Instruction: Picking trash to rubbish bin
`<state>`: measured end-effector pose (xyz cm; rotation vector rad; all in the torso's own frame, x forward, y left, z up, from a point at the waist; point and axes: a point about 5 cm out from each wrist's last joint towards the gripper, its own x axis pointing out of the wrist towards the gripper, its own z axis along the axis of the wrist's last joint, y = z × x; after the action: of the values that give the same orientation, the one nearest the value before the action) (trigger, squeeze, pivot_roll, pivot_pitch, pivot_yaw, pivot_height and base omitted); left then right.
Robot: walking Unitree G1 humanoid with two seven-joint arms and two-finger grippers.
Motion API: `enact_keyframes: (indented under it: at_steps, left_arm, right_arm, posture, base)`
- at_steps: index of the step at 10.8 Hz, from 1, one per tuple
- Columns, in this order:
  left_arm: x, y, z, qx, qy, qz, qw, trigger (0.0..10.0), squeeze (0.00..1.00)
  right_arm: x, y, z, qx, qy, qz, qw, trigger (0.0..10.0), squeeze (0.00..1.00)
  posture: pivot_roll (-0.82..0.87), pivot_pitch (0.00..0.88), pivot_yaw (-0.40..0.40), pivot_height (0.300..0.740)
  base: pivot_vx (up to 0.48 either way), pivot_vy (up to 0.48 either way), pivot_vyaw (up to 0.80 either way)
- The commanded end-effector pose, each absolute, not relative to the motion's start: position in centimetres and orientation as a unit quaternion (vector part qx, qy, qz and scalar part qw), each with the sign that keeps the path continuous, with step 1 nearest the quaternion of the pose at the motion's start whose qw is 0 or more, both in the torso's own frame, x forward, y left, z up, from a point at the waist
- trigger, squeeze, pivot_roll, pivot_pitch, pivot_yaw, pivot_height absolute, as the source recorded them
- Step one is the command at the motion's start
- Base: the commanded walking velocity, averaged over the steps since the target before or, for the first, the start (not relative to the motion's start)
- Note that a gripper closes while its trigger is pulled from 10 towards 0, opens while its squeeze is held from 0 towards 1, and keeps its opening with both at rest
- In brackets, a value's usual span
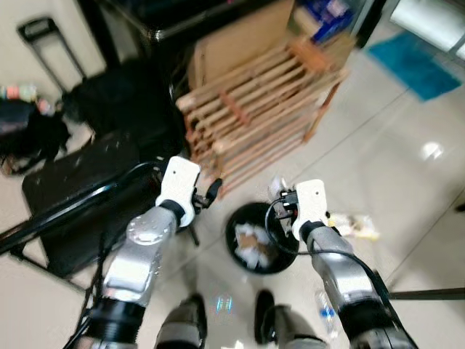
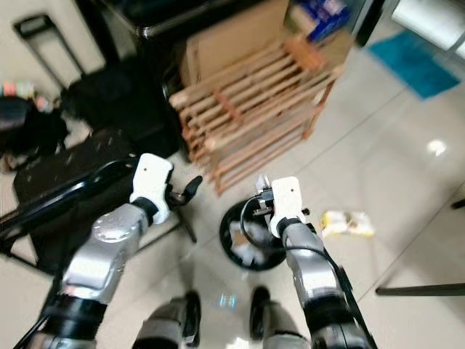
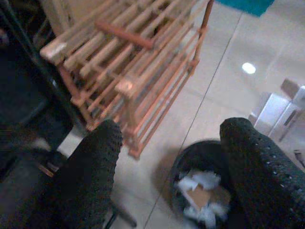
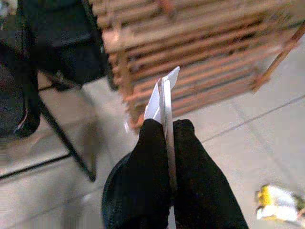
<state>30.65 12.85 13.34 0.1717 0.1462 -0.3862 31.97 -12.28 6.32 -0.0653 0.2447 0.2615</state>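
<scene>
Pinching flat silvery wrapper (image 4: 163, 100), right end effector (image 4: 164, 129)

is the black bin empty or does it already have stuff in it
Not empty. The black bin already holds white scraps and a brown cardboard piece, seen from the head views and the left wrist view.

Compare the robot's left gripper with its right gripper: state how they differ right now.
The left gripper has its two black fingers spread wide apart and holds nothing; the right gripper is pinched shut on a thin white piece of trash. The left gripper sits to the left of the round black rubbish bin, nearer the slatted wooden rack; the right gripper is over the bin's right rim. Both are raised in front of the robot on silver arms.
</scene>
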Motion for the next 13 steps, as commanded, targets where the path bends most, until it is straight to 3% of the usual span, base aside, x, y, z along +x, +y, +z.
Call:
enact_keyframes:
  at_steps: [1,6,13]
  left_arm:
    - [29.9,13.0,13.2,0.091,0.085,-0.197,0.972,10.0,0.0]
    - [28.8,14.5,14.2,0.113,0.101,-0.194,0.969,10.0,0.0]
    - [28.5,14.0,14.1,0.109,0.108,-0.199,0.968,10.0,0.0]
  right_arm:
    - [31.5,-12.2,4.6,-0.026,0.155,0.137,0.978,10.0,0.0]
    - [31.0,-8.7,1.9,-0.087,0.211,0.206,0.951,10.0,0.0]
    - [31.9,-13.4,2.4,-0.154,0.178,0.127,0.964,10.0,0.0]
  posture:
    - [0.4,0.407,0.001,0.74]
    - [0.47,0.43,0.043,0.74]
    - [0.45,0.418,0.03,0.74]
  base:
    - [0.0,0.0,0.0]
    - [0.0,0.0,0.0]
    - [0.0,0.0,0.0]
